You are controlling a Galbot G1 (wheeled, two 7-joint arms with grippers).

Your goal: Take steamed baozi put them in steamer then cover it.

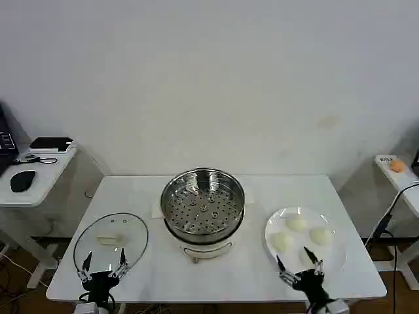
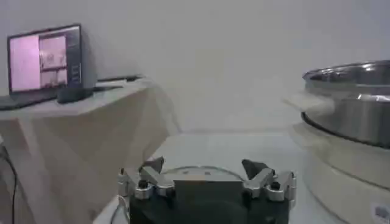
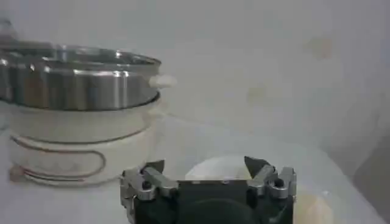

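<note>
The steamer (image 1: 203, 208) stands uncovered at the table's middle, its perforated tray bare; its steel wall also shows in the left wrist view (image 2: 356, 106) and the right wrist view (image 3: 76, 82). Four steamed baozi (image 1: 296, 223) (image 1: 320, 235) (image 1: 282, 242) lie on a white plate (image 1: 331, 256) at the right. The cover (image 1: 110, 241), clear glass with a white handle, lies flat at the left. My left gripper (image 1: 103, 261) (image 2: 204, 165) hovers open at the cover's (image 2: 201, 173) near edge. Open too, my right gripper (image 1: 298, 261) (image 3: 205, 164) sits at the plate's near edge, facing a baozi (image 3: 222, 169).
A side table (image 1: 33, 180) at the left carries a black mouse (image 1: 22, 180) and a laptop (image 2: 46, 58). Another small table (image 1: 399, 173) with an orange object (image 1: 397, 166) stands at the right, with a cable hanging below. The table's front edge lies just under both grippers.
</note>
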